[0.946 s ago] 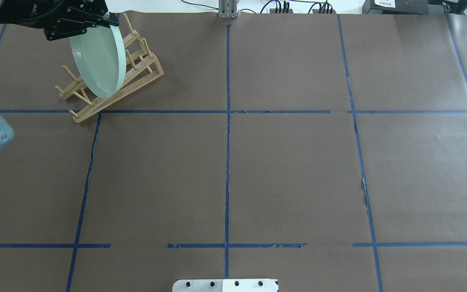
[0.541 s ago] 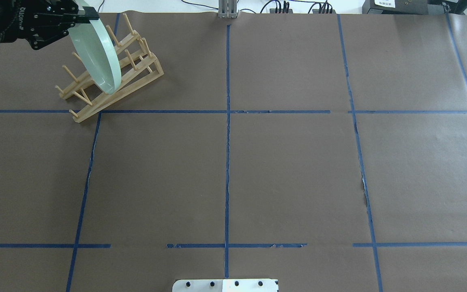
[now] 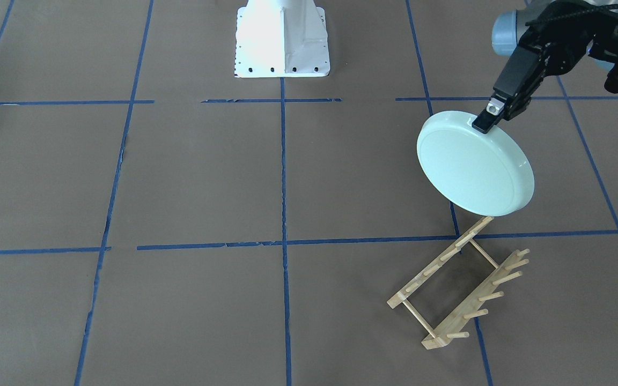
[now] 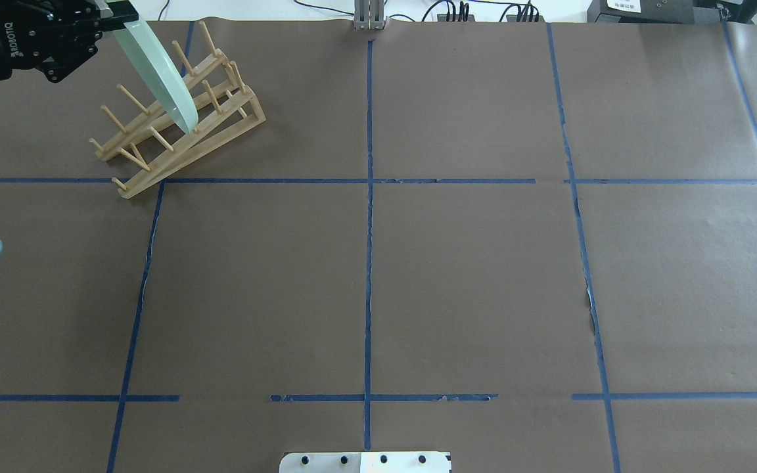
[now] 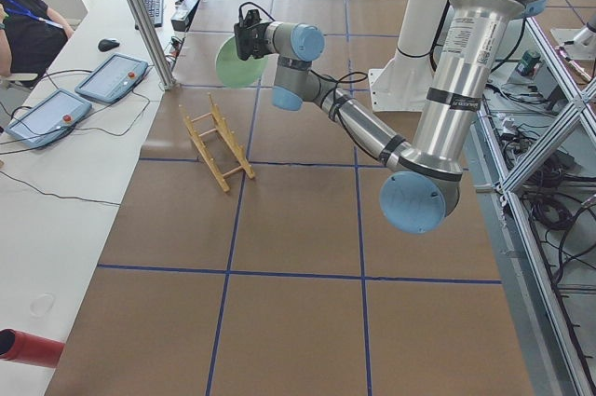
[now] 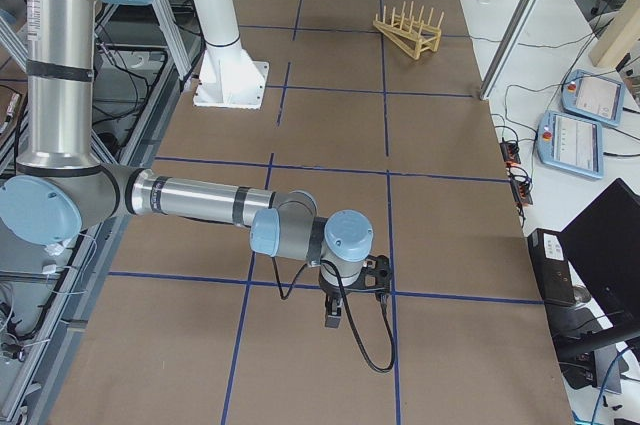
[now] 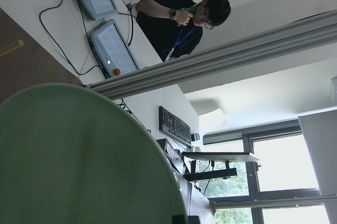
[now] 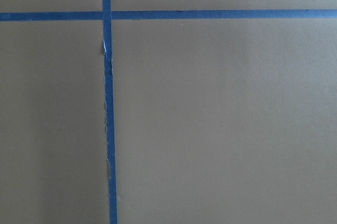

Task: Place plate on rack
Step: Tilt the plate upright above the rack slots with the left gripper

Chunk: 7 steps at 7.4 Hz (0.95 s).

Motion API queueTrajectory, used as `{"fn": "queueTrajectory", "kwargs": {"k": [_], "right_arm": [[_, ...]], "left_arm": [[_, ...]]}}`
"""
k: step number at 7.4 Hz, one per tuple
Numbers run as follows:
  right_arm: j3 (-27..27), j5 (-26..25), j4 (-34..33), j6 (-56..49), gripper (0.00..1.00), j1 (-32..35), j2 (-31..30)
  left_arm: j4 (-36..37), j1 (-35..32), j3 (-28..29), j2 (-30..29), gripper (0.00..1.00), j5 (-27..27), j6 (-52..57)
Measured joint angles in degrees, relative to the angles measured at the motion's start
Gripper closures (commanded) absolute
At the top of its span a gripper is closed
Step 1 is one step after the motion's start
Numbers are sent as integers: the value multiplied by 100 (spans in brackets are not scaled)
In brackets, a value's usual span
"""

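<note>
The left gripper [image 3: 488,120] pinches the plate [image 3: 472,163] by its rim, tilted in the air over the rack [image 3: 456,292]; best to square its edge with a gap between pegs [image 3: 494,295], then lower slowly before letting go.

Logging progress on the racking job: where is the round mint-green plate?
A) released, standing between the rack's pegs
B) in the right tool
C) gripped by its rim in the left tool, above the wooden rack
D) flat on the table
C: the left tool pinches the rim of the round mint-green plate above the light-wood peg rack.
</note>
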Motion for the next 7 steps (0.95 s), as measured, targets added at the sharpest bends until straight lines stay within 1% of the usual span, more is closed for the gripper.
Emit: {"fn": "queueTrajectory", "kwargs": {"k": [1, 2, 5, 7], "right_arm": [[0, 0, -1, -2, 0, 0, 0], [0, 0, -3, -3, 0, 0, 0], [0, 0, 0, -4, 0, 0, 0], [1, 0, 0, -4, 0, 0, 0]], "left_arm": [[-374, 14, 355, -84, 100, 197, -3], [-575, 11, 646, -225, 100, 303, -4], [-717, -71, 1533, -819, 100, 375, 61], [-730, -209, 1953, -1097, 100, 359, 496]]}}
